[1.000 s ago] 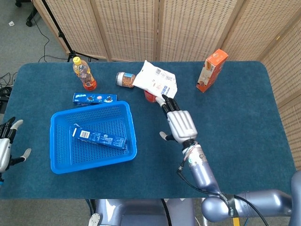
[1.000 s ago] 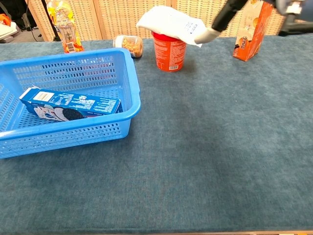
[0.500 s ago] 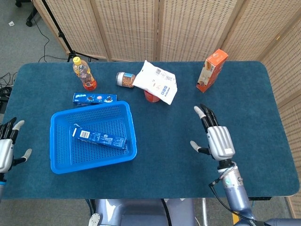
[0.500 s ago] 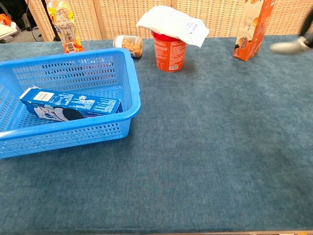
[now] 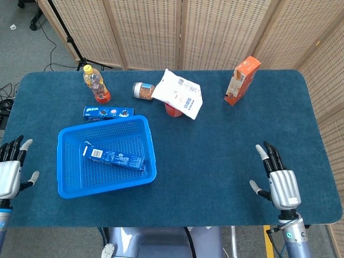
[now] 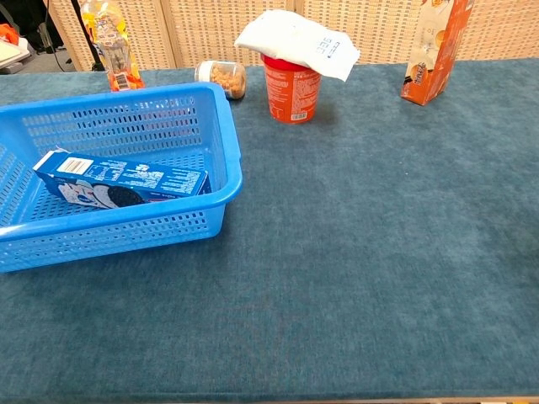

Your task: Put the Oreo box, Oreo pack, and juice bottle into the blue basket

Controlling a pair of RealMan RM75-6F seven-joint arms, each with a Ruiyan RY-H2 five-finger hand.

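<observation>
**Both hands idle, one box in the basket**

Inside the blue basket (image 5: 151,141) lay the Oreo box (image 5: 113,157), flat on the mesh floor and slanted across it. From the chest camera the same box (image 6: 122,180) lay clear of the near wall of the basket (image 6: 229,160).

Just behind the basket's far rim, on the blue tablecloth (image 5: 226,140), the Oreo pack (image 5: 108,112) lay flat, apart from the basket. Farther back from the basket, off its far left corner, the juice bottle (image 5: 95,84) stood upright with its yellow cap on.

Behind the basket's far right corner a small jar (image 5: 143,91) lay on its side. Beside the jar stood a red cup (image 6: 292,86) with a white bag (image 5: 179,94) draped over its top. An orange carton (image 5: 241,80) stood well off to the right of the basket, toward the far edge.

The left hand (image 5: 9,173) hung over the table left of the basket, fingers spread, holding nothing. The right hand (image 5: 280,184) hovered well right of the basket near the table's front edge, fingers apart and empty too.
</observation>
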